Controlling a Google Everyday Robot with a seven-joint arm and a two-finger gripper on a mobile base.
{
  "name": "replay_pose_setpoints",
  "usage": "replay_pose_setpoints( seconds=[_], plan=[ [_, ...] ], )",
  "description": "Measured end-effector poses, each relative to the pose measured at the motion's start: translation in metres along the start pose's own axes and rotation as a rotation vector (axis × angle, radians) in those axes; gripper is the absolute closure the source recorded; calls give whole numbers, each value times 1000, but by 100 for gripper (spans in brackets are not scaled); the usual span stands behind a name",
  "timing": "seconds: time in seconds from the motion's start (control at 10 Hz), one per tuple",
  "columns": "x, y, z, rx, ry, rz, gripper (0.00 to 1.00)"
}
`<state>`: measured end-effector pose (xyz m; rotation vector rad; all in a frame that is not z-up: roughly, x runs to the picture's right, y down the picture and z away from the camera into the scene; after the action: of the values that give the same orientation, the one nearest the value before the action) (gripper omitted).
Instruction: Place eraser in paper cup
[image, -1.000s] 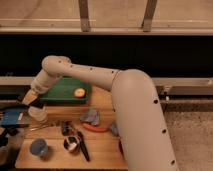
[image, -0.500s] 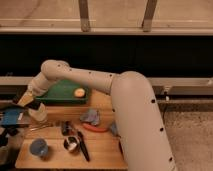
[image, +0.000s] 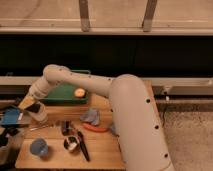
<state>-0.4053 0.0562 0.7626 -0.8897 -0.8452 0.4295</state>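
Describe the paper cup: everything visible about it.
The paper cup is short, cream-white and plain-sided, looking like paper. It stands upright near the wooden table's left edge, in front of the green tray. The gripper, shut, hangs just above its left rim, hiding part of the opening; its contents cannot be seen.

Gripper (image: 24, 103) far left (fingers (image: 27, 105) closed)

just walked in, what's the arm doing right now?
The robot's one arm reaches across the wooden table to its far left edge, with the pincer just above and left of the paper cup. The pincer is shut; the eraser isn't visible, so I can't say if it's held. A green tray holds an orange ball. A blue cup and a small metal cup sit near the front.
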Motion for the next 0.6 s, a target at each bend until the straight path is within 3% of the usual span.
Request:
replay_pose_setpoints(
  seconds=[0.2,0.6],
  plan=[
    [7,-6,1,0,-13,5,90],
    [12,-14,3,-3,-34,10,50]
  ],
)
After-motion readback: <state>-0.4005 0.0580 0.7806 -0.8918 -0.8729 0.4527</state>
